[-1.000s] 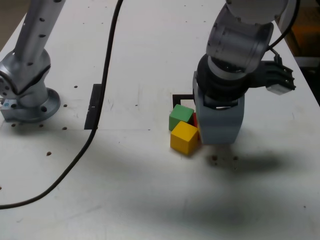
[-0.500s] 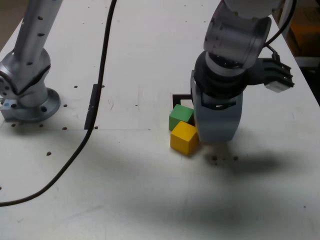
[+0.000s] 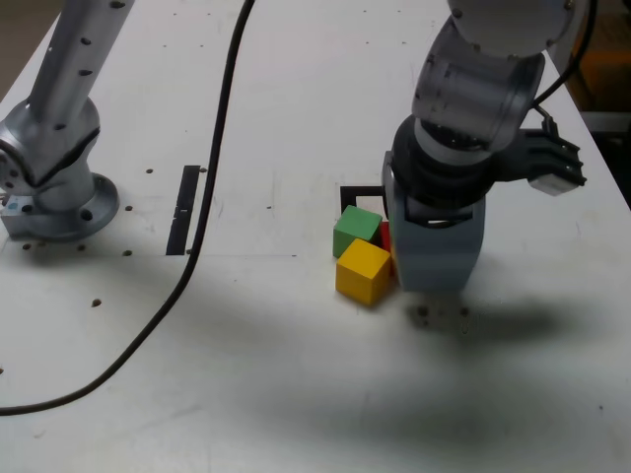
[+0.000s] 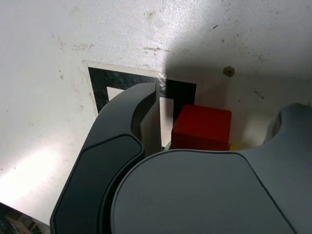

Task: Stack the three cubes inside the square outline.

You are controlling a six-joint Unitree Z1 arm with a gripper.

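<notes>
While no cube yet rests on another, the stacking remains wholly to do. White perforated tabletop (image 3: 296, 99); grey arm gripper (image 4: 195, 127), jaws spread either side of the small matte red cube (image 4: 201, 127), contact not discernible; flat black-tape square outline (image 4: 105, 83), partly hidden; yellow cube (image 3: 363, 271) and green cube (image 3: 356, 231), touching, beside the red one at the outline's edge. Cubes sit flat; equal-sided, no long axis.

the red cube (image 4: 201, 128) sits between the hand's (image 4: 214, 114) spread fingers (image 4: 138, 108); the square outline (image 4: 129, 83) lies just beside it
</notes>
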